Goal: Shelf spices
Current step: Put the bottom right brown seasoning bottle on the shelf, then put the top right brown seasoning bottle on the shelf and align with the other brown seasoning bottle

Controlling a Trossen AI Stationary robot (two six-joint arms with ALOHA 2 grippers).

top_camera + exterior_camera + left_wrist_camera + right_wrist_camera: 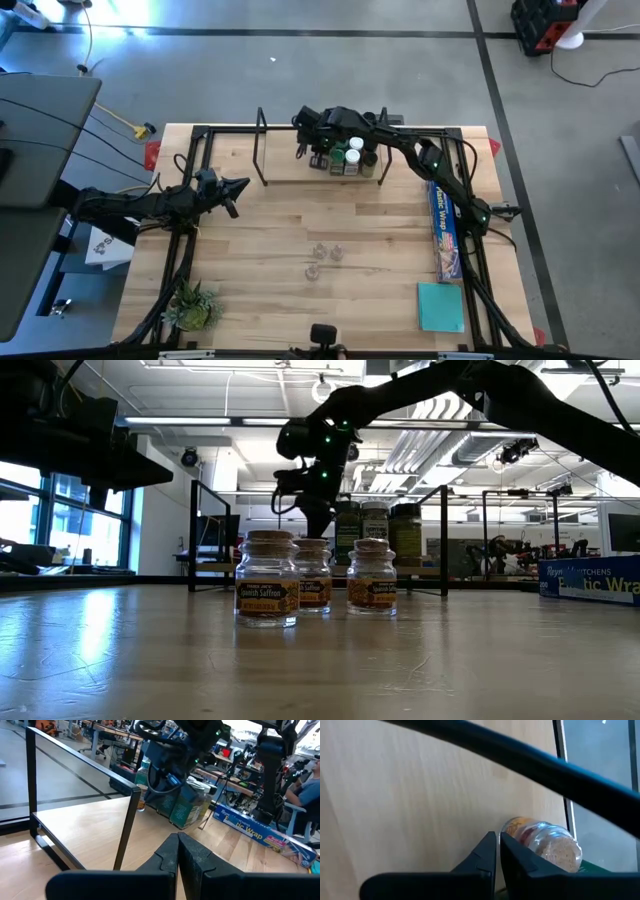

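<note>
The shelf [290,172] is a light-wood plank with black hoop ends at the table's far edge. Several spice jars with green, white and dark lids [345,157] stand grouped at its right end. Three clear cork-lidded jars [324,257] stand mid-table, seen close in the low view [312,575]. My right gripper [303,130] reaches over the shelf left of the group, shut [498,845], beside a small clear cork-lidded jar [545,842] on the plank. My left gripper [238,190] hovers shut near the table's left side [178,847]. My right gripper's shut fingers come down at a slant beside the small clear jar's glass body [522,832]. The jar lies right against the outer side of one finger [512,852], but I cannot tell whether they touch.
A long blue plastic-wrap box [445,228] lies along the table's right side, with a teal flat object [441,306] nearer the near edge. A small green plant [192,305] sits at the near left corner. The arm's black cable [520,757] crosses just above my right gripper.
</note>
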